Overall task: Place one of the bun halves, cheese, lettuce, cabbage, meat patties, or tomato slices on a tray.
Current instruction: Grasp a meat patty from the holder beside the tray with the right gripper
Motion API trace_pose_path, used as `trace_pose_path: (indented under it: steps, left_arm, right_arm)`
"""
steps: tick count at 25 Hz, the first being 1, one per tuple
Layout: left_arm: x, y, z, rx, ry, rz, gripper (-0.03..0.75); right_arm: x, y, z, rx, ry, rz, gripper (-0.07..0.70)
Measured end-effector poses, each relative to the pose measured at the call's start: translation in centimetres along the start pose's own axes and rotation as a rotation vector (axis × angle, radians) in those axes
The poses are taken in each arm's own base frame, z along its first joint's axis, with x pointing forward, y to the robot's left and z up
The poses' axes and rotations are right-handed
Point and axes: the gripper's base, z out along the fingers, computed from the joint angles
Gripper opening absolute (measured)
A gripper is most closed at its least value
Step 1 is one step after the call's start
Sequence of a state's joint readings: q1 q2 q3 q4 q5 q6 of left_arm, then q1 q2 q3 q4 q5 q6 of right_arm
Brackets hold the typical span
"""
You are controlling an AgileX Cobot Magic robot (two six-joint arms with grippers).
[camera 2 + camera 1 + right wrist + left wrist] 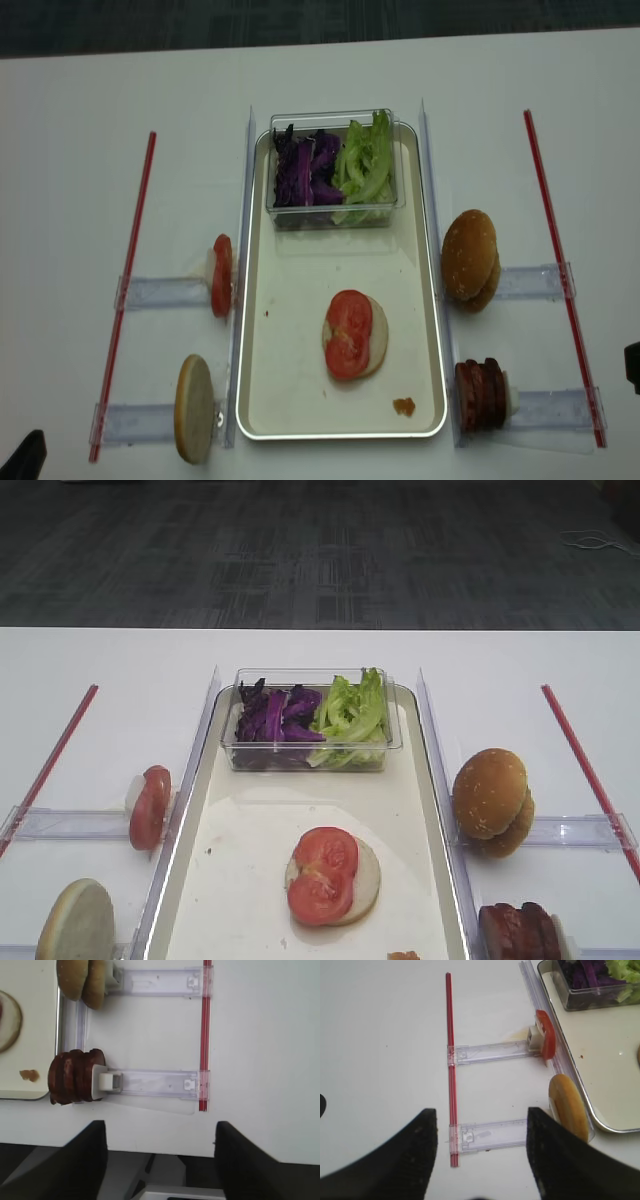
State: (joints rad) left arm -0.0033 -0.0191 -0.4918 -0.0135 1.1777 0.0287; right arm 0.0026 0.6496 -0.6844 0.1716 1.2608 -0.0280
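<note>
With bun base (368,336) and tomato slices (349,334) stacked on tray (300,400), my right gripper (160,1152) hangs open to the right of meat patties (75,1083), next layer likely.

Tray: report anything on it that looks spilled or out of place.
One small orange-brown scrap lies loose on the tray near its front right corner, apart from the bun half topped with tomato slices. It looks like a dropped crumb or smear. A few dark specks mark the tray's left side.

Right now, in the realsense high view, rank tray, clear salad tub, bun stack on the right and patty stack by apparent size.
1. tray
2. clear tub
3. bun stack
4. patty stack, clearly smallest
</note>
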Motion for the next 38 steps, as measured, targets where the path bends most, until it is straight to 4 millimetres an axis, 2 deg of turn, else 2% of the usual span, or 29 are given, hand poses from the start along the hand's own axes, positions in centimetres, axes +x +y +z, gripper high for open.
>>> trace_pose_path:
  steps: [11,22,30,38]
  left_arm:
    - [0.0,0.0,0.0,0.000,0.000,0.000,0.410]
    - [0.0,0.0,0.0,0.000,0.000,0.000,0.410]
    - [0.0,0.0,0.0,0.000,0.000,0.000,0.410]
    - [0.0,0.0,0.0,0.000,0.000,0.000,0.410]
  right_arm:
    - [-2.2,-0.4,3.0,0.002,0.175,0.033,0.469]
    - [-3.5,-1.0,5.7,0.027,0.315,0.045,0.468]
    - [-4.1,-1.4,7.0,0.041,0.382,0.048,0.468]
    - [-4.4,-1.1,7.3,0.007,0.361,0.071,0.464]
